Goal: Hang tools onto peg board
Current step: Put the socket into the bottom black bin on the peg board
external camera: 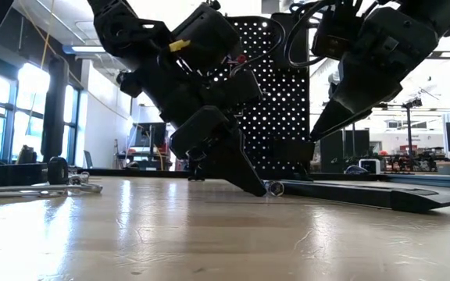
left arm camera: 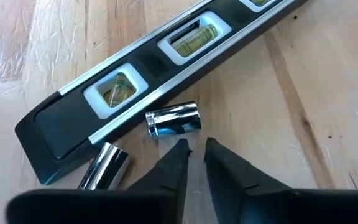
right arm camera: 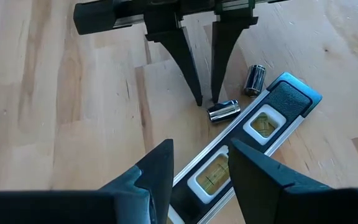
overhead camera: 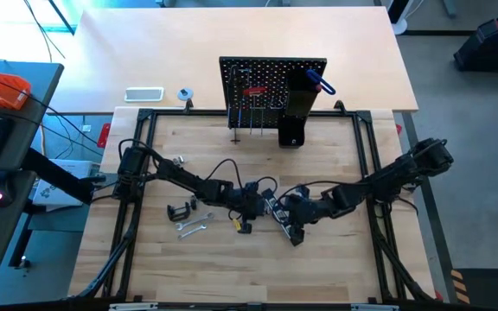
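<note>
With its jaws just parted, left gripper point(left arm camera: 194, 146) nears a chrome socket point(left arm camera: 173, 120) beside the level point(left arm camera: 160, 68).

Shiny metal, dull plastic, pale wood.
Two shiny smooth metal sockets point(left arm camera: 174, 120) lie just past the left end effector point(left arm camera: 193, 149), beside a dull black plastic bar point(left arm camera: 160, 74) with silver metal edges, on the smooth wooden tabletop point(left arm camera: 328, 93).

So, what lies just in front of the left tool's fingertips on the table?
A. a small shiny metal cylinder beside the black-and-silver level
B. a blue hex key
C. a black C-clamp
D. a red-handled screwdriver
A: the left wrist view shows the left tool slightly open, its tips just short of a small shiny cylinder that lies beside the black-and-silver level on the table.
</note>
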`<control>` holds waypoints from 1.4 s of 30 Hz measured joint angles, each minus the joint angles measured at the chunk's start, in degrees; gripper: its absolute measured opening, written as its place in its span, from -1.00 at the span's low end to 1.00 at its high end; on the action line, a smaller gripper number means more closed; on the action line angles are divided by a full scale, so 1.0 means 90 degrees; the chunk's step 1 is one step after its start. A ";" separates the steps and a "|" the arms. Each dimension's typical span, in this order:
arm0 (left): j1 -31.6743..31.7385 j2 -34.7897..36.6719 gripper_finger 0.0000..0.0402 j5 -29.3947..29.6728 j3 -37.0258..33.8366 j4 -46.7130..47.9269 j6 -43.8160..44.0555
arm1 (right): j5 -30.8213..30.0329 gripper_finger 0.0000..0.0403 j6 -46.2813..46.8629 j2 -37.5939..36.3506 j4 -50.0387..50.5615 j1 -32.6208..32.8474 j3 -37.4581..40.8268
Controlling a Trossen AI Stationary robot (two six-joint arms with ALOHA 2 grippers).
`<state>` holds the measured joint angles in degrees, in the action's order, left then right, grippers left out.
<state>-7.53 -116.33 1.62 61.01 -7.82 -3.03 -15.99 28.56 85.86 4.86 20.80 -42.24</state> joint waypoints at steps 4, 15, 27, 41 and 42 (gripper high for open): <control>-0.0104 0.0086 -0.53 0.0296 -0.0001 0.0363 0.0099 | -0.0001 -0.28 0.0010 0.0000 0.0002 0.0041 0.0000; 0.0053 0.0415 -0.13 0.1210 -0.0041 0.0922 0.0615 | -0.0119 -0.28 -0.0001 0.0000 0.0000 0.0124 -0.0002; 0.0173 0.0388 -0.07 0.1096 -0.0044 0.0318 0.0457 | -0.0219 -0.28 -0.0010 0.0000 0.0000 0.0197 -0.0002; 0.0185 0.0179 -0.39 0.0324 -0.0024 0.0171 0.0219 | -0.0301 -0.28 -0.0034 0.0002 -0.0004 0.0197 -0.0004; 0.0182 0.0149 -0.40 0.0320 -0.0022 0.0147 0.0218 | -0.0301 -0.28 -0.0034 0.0002 -0.0012 0.0197 -0.0007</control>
<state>-5.89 -114.99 4.50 60.81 -6.49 -1.06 -18.70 28.25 85.89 4.75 22.57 -42.30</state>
